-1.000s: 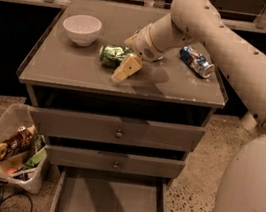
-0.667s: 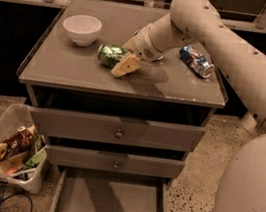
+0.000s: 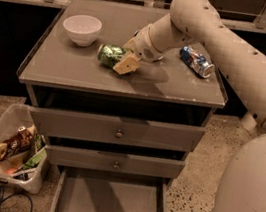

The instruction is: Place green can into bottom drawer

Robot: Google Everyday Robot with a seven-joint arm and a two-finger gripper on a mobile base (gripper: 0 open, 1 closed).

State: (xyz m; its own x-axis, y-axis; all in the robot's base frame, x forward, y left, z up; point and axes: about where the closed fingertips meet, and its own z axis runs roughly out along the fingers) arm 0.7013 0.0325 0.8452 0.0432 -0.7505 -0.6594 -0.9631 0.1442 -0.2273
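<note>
The green can (image 3: 109, 55) lies on its side on the grey cabinet top (image 3: 77, 73), right of a white bowl. My gripper (image 3: 124, 56) is down at the can's right end and reaches over it from the right; the can's right end is hidden behind it. The bottom drawer (image 3: 106, 205) is pulled out at the foot of the cabinet, a flat grey tray with nothing in it.
A white bowl (image 3: 82, 28) stands at the back left of the top. A blue-and-silver can (image 3: 196, 61) lies at the back right. Two shut drawers with round knobs (image 3: 118, 133) sit above the open one. A bin of snacks (image 3: 11, 151) stands on the floor at the left.
My gripper has moved slightly left and closer onto the green can's right end. The can has barely shifted.
</note>
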